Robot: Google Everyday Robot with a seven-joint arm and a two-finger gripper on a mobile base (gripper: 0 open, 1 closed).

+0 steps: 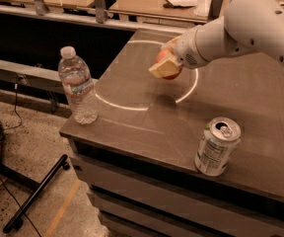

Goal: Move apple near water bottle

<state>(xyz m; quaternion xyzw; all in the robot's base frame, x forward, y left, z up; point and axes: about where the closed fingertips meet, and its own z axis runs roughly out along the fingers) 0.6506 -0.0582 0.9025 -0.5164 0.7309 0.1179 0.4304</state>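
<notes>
On the grey table (147, 132), the white arm (250, 23) reaches in from 2 o'clock, the capped water bottle (77, 88) stands at 9, the opened silver can (216, 146) (contents unseen) at 5, and the gripper (165, 66) clasps the apple (160, 57) near 12, well apart from the bottle.

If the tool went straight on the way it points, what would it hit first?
Probably the table short of the bottle; depth is unclear. The tool, above mid-table, holds the apple, pointing down-left.
</notes>
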